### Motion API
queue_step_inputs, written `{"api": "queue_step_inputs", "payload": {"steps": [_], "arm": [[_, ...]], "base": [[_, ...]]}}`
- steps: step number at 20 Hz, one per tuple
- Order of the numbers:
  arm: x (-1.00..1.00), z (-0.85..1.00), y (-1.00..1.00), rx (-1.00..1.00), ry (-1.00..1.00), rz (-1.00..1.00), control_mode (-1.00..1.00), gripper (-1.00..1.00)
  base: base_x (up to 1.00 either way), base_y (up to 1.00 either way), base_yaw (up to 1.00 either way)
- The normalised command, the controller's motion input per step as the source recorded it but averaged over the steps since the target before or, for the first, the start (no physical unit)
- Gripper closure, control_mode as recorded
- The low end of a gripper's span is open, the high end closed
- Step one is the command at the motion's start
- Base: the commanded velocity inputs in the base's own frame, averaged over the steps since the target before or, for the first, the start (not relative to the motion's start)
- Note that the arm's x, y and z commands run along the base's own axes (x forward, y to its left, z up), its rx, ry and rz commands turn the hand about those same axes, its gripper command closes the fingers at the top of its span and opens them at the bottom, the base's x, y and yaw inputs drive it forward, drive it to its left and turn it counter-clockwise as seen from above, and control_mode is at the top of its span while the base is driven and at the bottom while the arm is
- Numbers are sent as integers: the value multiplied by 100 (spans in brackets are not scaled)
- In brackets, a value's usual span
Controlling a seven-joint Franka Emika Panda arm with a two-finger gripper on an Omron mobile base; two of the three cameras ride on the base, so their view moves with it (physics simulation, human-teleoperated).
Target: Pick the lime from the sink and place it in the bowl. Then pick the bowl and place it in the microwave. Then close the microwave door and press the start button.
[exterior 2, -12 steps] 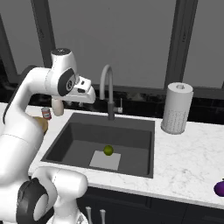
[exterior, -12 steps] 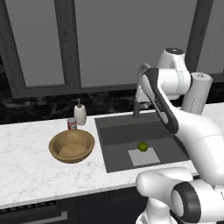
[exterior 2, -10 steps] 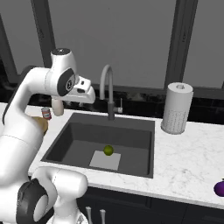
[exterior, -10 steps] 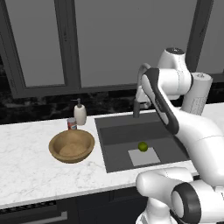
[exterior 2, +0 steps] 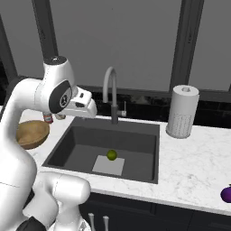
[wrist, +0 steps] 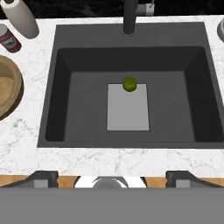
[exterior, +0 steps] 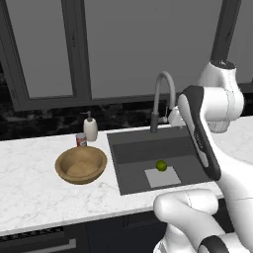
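Small round yellow-green lime [wrist: 129,84] sits on dark grey rectangular sink [wrist: 61,109] floor, at far edge of pale square patch [wrist: 128,111], below curved grey faucet [exterior: 163,96]. Jaws spread wide, empty, high above basin, likely lined up for descent. Round tan wooden bowl [exterior: 81,165] waits on white marble bench [exterior: 29,188] just left of sink, handy for drop. Soap bottle [exterior: 90,129], red can [exterior: 81,140] behind bowl. Paper towel roll [exterior 2: 182,111] right. Dark windows behind.

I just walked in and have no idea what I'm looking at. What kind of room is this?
A kitchen, though computer-rendered rather than real. The signs: a sink with a tall faucet set in a marble counter, a paper towel roll beside it, and a wooden bowl on the other side.
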Motion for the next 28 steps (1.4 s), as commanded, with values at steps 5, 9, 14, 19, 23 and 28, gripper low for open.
{"api": "queue_step_inputs", "payload": {"steps": [5,9,14,19,23,28], "arm": [[-48,-14,-29,0,-1,0,-100,-100],[4,-49,-34,0,2,0,-100,-100],[41,-64,-11,0,0,0,-100,-100],[50,-43,0,0,-2,0,-100,-100],[53,-33,0,0,0,0,-100,-100],[47,-35,0,0,0,0,-100,-100]], "base": [[0,0,0],[0,0,0],[0,0,0],[0,0,0],[0,0,0],[0,0,0]]}}
